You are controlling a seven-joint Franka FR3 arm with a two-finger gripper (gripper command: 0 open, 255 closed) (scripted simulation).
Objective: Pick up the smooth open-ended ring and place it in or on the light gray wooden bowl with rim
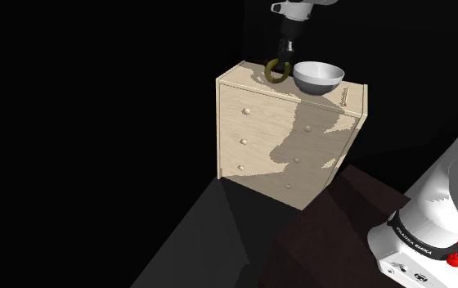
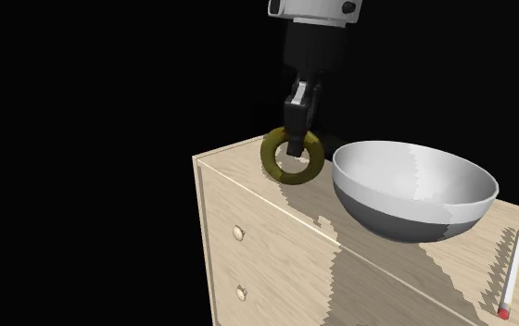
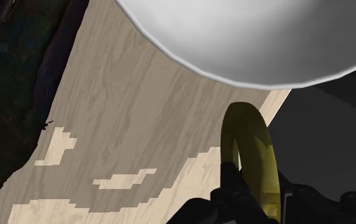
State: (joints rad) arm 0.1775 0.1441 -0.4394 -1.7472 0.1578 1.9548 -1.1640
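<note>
Shoulder view: high, far back beside the white robot arm (image 1: 432, 221), looking down on a pale wooden chest of drawers (image 1: 285, 147). Second exterior view: close above the chest's top corner. Wrist view: nearest, along the black gripper (image 3: 253, 202). All share the light grey round bowl (image 1: 318, 76) and olive-yellow ring (image 1: 277, 80).

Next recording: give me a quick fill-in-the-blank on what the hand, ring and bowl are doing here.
1. The black hand is ____ on the smooth olive-yellow ring.
2. The ring hangs ____, not flat.
3. The round white-grey bowl on the pale wooden chest of drawers holds ____.
Missing: shut; upright; nothing.
</note>
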